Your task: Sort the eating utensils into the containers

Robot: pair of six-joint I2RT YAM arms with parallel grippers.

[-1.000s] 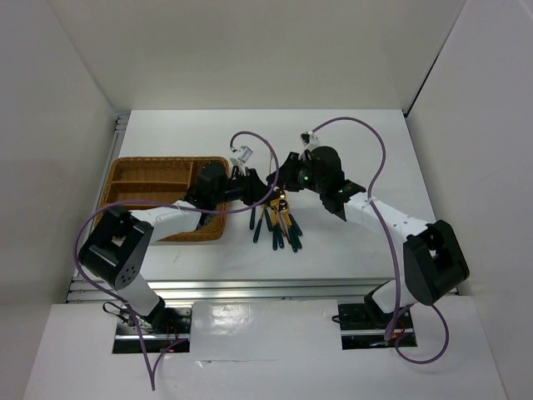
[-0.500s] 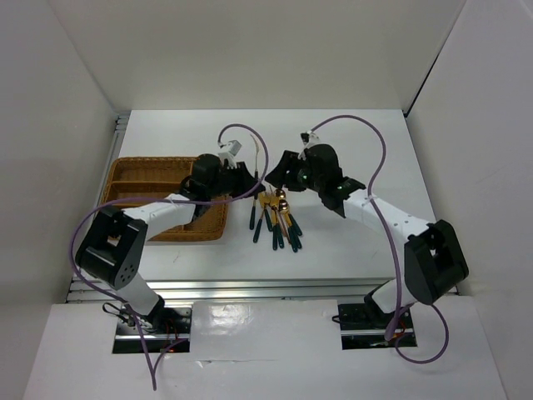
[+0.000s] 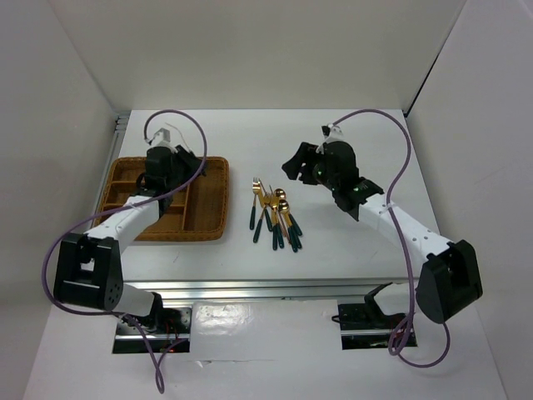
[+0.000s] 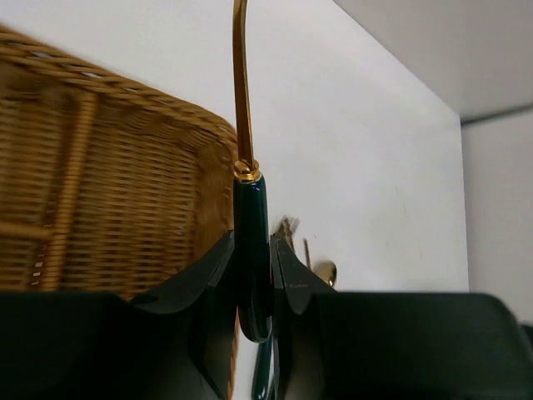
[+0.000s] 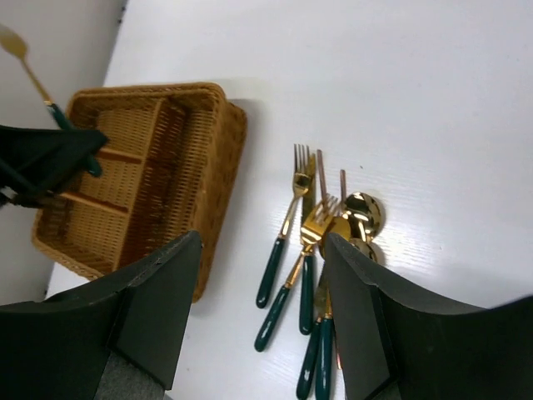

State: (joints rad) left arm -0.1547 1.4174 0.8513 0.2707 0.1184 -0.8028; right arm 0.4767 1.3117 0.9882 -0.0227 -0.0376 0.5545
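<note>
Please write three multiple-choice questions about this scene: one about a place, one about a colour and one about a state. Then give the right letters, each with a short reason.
1. Where does the pile of utensils lie?
A) on the table, right of the wicker tray
B) inside the tray
C) against the back wall

2. What colour is the handle of the utensil held in the left pincer?
A) red
B) dark green
C) white

3. In what state is the right pincer?
A) shut on a fork
B) shut on the tray rim
C) open and empty

Answers:
1 A: the top view shows the pile on the table beside the tray.
2 B: the left wrist view shows a dark green handle under a gold stem.
3 C: the right wrist view shows its fingers spread, with nothing held between them.
</note>
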